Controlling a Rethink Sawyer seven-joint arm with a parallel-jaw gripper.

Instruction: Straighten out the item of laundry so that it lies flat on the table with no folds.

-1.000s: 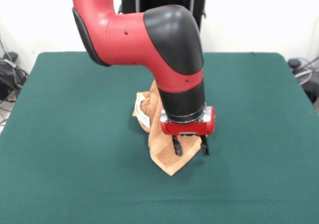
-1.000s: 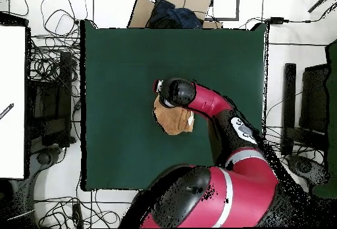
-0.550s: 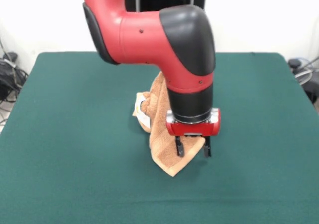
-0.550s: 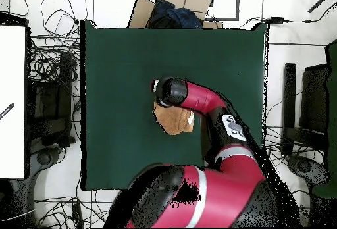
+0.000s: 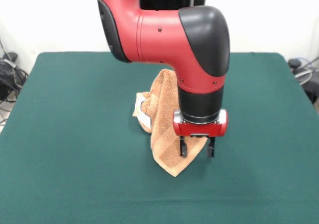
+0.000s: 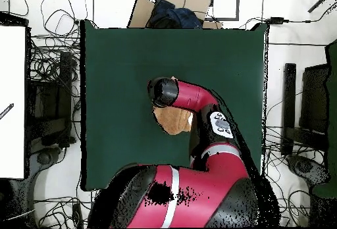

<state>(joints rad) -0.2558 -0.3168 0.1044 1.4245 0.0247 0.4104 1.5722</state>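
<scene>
- Label (image 5: 141, 115), small and white, shows on the towel's bunched part up and to the left of the pincer in the front view; no writing on it can be read.
- Towel (image 5: 162, 134) lies crumpled near the middle of the table (image 5: 65, 149), a long folded flap running from behind the arm down to a pointed corner below and just left of the pincer. It is far from flat, so the task looks barely begun.
- Pincer (image 5: 197, 148) hangs with its two dark fingers parted, the left one over the towel's lower right edge, the right one over bare green cloth. It has hold of nothing; whether the tips touch the towel cannot be told.
- That straddle of the edge reads as lining up for a pinch on the flap's border, probably to draw the fold outward.
- Overhead, the arm (image 6: 191, 98) covers the towel's far part, and only a rounded tan patch shows beside it.
</scene>
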